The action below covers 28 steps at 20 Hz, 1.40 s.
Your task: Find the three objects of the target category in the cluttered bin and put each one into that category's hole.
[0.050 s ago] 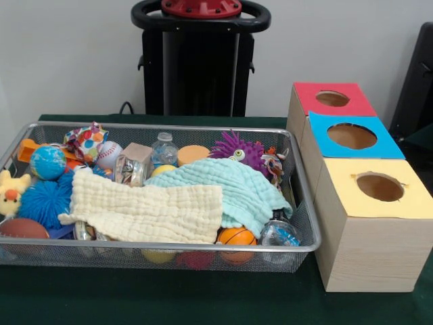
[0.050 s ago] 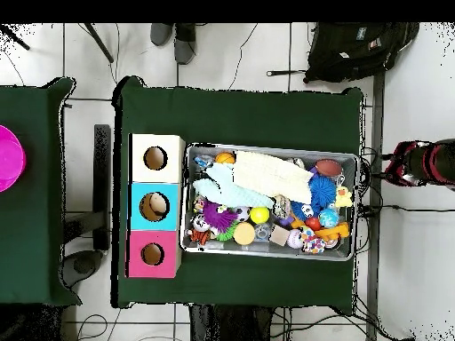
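Front view: my gripper isn't visible, and I can't make it out in the overhead view either, so I can't tell if the jaws are apart or together and can't place anything relative to it.

The silver wire-mesh bin point(image 1: 301, 223) sits on the green-covered table point(image 1: 203, 298), towards the left edge in front view. Three wooden boxes stand in a row just beside the bin's right end: red-topped box point(image 1: 335, 101) farthest, blue-topped box point(image 1: 352, 135) in the middle, yellow-topped box point(image 1: 375, 223) nearest. Each has one round hole in its top.

A cream muslin cloth point(image 1: 145, 210) and a mint-green cloth point(image 1: 230, 189) lie on top of the clutter in the bin. Around them:
- purple spiky toy point(image 1: 237, 150)
- small orange basketball point(image 1: 237, 237)
- globe-print ball point(image 1: 47, 162)
- white baseball point(image 1: 108, 154)
- fuzzy blue ball point(image 1: 44, 200)
- yellow chick plush point(image 1: 10, 193)
- brown football point(image 1: 21, 229)
- clear plastic bottle point(image 1: 164, 149)

Overhead only: looking straight down the holes, there's something pale inside the blue box. Front view only: box side walls, and balls pressed against the bin's near mesh under the cloths.
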Each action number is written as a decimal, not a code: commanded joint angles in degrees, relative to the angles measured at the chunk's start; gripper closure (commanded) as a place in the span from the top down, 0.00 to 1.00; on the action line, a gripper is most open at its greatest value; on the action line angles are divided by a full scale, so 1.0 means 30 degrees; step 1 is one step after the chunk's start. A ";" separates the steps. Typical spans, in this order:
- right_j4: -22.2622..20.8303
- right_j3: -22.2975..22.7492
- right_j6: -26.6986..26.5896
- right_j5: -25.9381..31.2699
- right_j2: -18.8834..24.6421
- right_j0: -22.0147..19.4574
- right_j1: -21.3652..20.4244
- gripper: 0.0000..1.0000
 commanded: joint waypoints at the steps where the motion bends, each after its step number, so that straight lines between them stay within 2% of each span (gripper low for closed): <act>1: 0.0389 0.2459 -0.3456 -0.1808 0.0657 -0.0086 -0.0466 1.00; 9: 0.0972 0.3716 -0.2253 -0.2902 0.0521 -0.0322 -0.0759 1.00; 15: 0.1548 0.4288 -0.0042 -0.3871 0.0099 -0.0334 -0.0912 1.00; 22: 0.2225 0.4194 0.1506 -0.4593 -0.0388 -0.0201 -0.0780 1.00; 28: 0.2479 0.3917 0.3559 -0.5458 -0.1292 0.0132 -0.0598 1.00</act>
